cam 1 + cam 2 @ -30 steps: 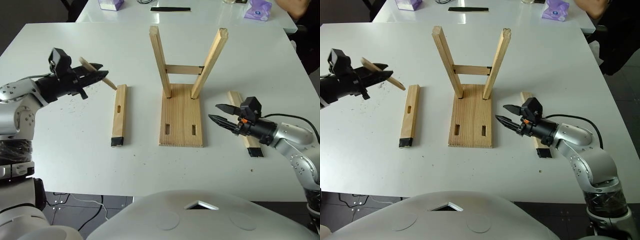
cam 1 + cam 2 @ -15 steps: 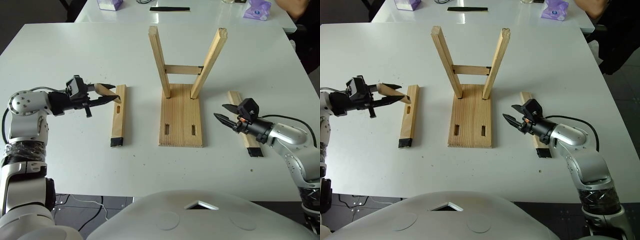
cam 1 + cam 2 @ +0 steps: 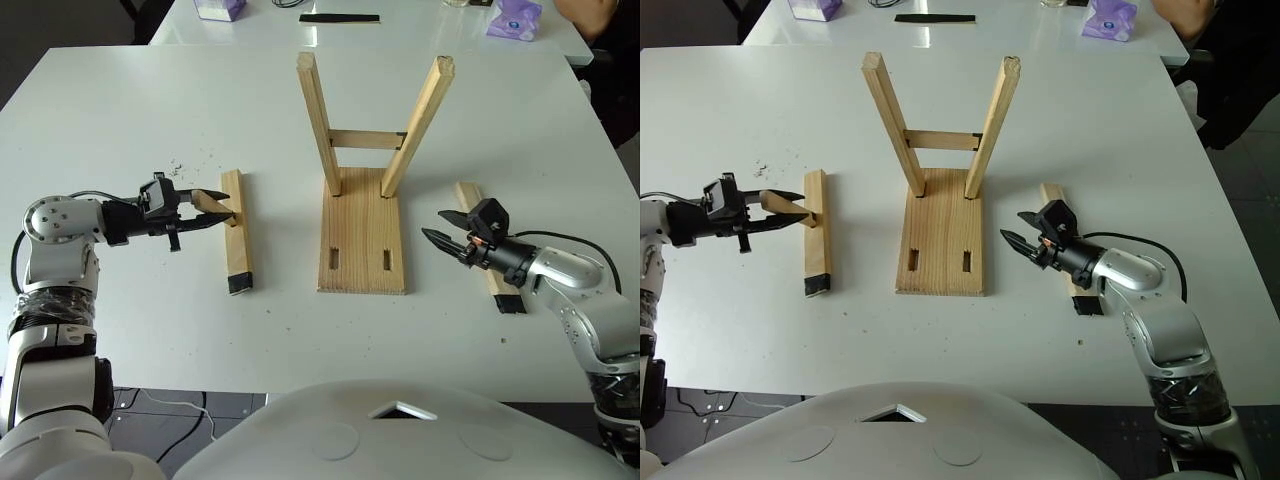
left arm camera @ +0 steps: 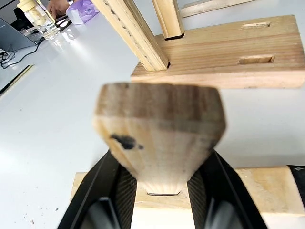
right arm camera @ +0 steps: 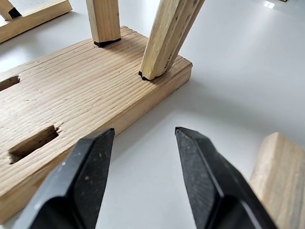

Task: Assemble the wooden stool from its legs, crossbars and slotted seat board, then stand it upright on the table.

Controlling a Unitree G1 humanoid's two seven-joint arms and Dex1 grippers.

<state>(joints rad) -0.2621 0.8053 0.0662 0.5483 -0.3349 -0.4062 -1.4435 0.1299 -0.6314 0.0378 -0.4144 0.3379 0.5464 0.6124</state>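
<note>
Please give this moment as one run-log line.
left gripper: shut on crossbar, tip at slot of lying leg | right gripper: open, between seat board and second loose leg | seat board: two legs fitted, two slots empty

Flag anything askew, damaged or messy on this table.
The two legs standing in the seat board splay apart instead of standing parallel. One empty slot has a splintered edge. Dark specks lie scattered on the table near the left gripper, which holds a crossbar.

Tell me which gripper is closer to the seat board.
Right. The right gripper hovers open just off the seat board's right edge. The left gripper holds a crossbar at the loose leg, farther away on the board's left.
</note>
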